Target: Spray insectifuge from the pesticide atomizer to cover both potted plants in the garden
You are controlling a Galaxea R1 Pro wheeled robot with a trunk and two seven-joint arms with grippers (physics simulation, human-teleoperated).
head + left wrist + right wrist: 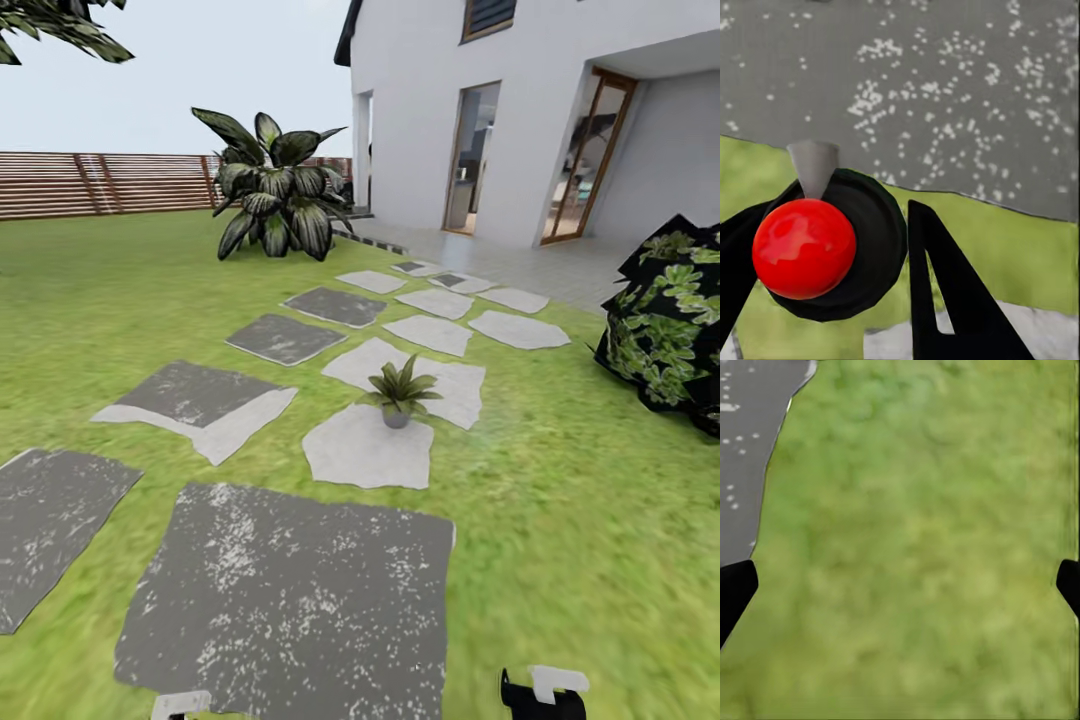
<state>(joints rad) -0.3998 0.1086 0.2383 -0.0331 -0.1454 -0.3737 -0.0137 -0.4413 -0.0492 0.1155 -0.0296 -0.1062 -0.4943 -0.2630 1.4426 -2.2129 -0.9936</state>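
The pesticide atomizer point(804, 247) appears from above in the left wrist view: a red spot on a dark round top with a pale nozzle pointing away. My left gripper point(844, 206) is shut on it, one black finger on each side, hovering over the edge of a grey stepping stone point(915, 82). One potted plant point(400, 393), a small green rosette in a low grey pot, stands on a pale stone point(365, 450) ahead in the head view. The second potted plant is out of view. My right gripper point(900, 585) is open over lawn.
Grey stepping stones point(290, 600) lead across the lawn toward a white house point(500, 110). A huge dark white-streaked bush point(275, 185) stands at the back near the brown slatted fence point(100, 183). A dark leafy mass point(670, 320) sits at the right.
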